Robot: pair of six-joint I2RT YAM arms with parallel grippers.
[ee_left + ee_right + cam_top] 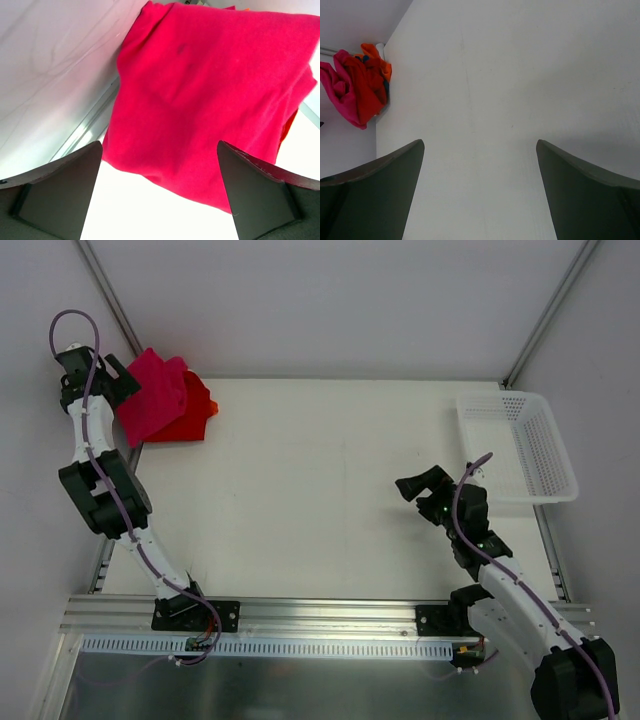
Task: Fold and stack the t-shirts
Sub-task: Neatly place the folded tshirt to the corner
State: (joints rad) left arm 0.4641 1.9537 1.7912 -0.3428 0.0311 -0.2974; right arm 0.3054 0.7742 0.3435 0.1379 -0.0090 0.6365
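The t-shirts (165, 408) lie heaped at the upper left of the top view, on the far corner of the table (320, 490); the crimson-pink t-shirt (210, 100) is on top, over a bright red t-shirt (190, 425) and an orange t-shirt (207, 400); the left hand (120, 380) hovers just beside the heap, fingers spread apart, gripping nothing; the right hand (425, 495), right of centre, is likewise spread wide above bare table, near a white basket (560, 455) at the upper right.
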